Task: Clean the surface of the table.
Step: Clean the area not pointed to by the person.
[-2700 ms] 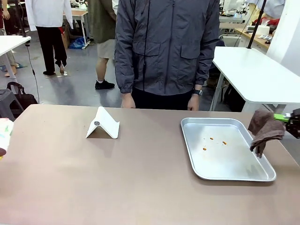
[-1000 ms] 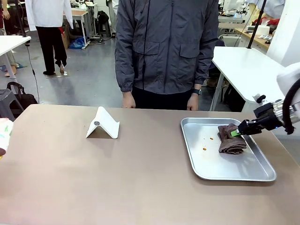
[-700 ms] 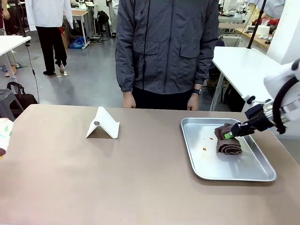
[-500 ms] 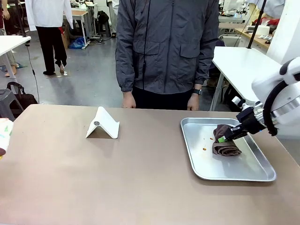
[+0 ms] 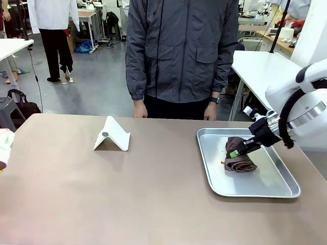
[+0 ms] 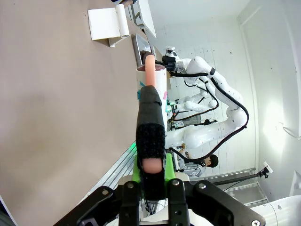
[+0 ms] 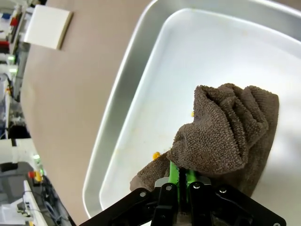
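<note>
Leftmost, a colourful thing [image 5: 3, 147] is held up over the table by the left gripper, cut off by the picture's edge; its print is too small to read. The brown table spans the whole front view, between the camera and the person [image 5: 181, 51] at its far side.

In the left wrist view the left gripper [image 6: 150, 162] is clamped on a white thing's pink handle, wrapped in black. It hides the fingertips, so just the green pads [image 6: 136, 168] show beside it. Past it is the white thing [image 6: 157, 87] itself, held in the air, with teal marks, too small to read. What kind of thing it is cannot be made out.

Further right a white folded stand [image 5: 112, 134] rests on the table, with a small round grey mark on its near face. To the right of it the person's hands [image 5: 139, 109] hang at the far edge, in clear view. A watch [image 5: 215, 100] shows on one wrist, its dial too small to read.

Right of centre lies a metal tray [image 5: 255, 194]. On its floor is a brown cloth [image 5: 239, 157], bunched and folded. The right gripper [image 5: 234, 153] is clenched on that cloth and presses it to the tray. In the right wrist view the cloth [image 7: 225, 127] drapes over the fingers, so only a strip of green pad [image 7: 174, 172] shows. An orange speck [image 7: 155, 155] lies on the tray just beside the cloth. A white table [image 5: 278, 81] stands at the far right, cut off by the frame.
</note>
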`<state>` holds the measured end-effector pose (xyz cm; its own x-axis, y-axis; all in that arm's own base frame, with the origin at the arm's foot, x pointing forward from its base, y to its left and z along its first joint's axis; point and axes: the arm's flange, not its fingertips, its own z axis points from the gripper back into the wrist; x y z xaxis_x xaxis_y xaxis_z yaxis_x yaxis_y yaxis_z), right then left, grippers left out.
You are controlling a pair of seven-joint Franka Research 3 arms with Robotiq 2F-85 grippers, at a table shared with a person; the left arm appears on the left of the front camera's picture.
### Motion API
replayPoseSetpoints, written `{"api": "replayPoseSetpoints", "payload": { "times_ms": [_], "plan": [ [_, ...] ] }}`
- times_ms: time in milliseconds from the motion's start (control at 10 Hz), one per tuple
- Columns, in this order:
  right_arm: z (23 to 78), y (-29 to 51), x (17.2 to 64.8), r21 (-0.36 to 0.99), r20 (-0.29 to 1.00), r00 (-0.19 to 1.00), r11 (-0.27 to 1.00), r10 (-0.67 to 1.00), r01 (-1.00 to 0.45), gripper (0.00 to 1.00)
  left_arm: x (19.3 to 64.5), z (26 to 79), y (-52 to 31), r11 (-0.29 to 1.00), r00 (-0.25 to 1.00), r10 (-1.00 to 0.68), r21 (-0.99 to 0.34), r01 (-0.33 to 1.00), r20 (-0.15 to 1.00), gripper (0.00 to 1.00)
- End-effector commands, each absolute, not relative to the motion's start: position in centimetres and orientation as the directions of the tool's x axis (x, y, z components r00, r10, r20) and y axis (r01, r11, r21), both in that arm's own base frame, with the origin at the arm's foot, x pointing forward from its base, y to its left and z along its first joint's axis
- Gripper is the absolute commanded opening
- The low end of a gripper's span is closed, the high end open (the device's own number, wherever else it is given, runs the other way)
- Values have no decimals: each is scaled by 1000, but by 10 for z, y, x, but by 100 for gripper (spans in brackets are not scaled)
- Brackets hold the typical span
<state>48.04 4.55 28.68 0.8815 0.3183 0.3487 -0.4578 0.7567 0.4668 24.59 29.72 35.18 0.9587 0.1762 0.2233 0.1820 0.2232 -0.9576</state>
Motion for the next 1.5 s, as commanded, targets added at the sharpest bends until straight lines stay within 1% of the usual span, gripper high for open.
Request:
{"api": "replayPoseSetpoints", "payload": {
  "times_ms": [0, 200, 400, 600, 800, 1000, 1200, 1400],
  "plan": [
    [263, 74, 468, 487, 327, 854, 702, 406, -520, 6, 246, 356, 296, 220, 958, 189, -960, 171, 214, 20],
    [258, 94, 469, 500, 331, 829, 661, 452, -560, 6, 246, 356, 296, 220, 958, 189, -960, 171, 214, 20],
    [257, 104, 473, 504, 367, 808, 631, 462, -590, 6, 246, 356, 296, 220, 958, 189, -960, 171, 214, 20],
    [254, 97, 488, 481, 409, 816, 663, 409, -573, 6, 246, 356, 296, 220, 958, 189, -960, 171, 214, 20],
    [255, 77, 509, 471, 470, 835, 719, 286, -511, 6, 246, 356, 296, 220, 958, 189, -960, 171, 214, 20],
    [262, 51, 519, 480, 482, 848, 744, 218, -465, 6, 246, 356, 296, 220, 958, 189, -960, 171, 214, 20],
    [273, 18, 521, 501, 482, 863, 760, 152, -414, 6, 246, 356, 296, 220, 958, 189, -960, 171, 214, 20],
    [287, -19, 511, 527, 459, 877, 752, 142, -397, 6, 246, 356, 296, 220, 958, 189, -960, 171, 214, 20]
  ]
}}
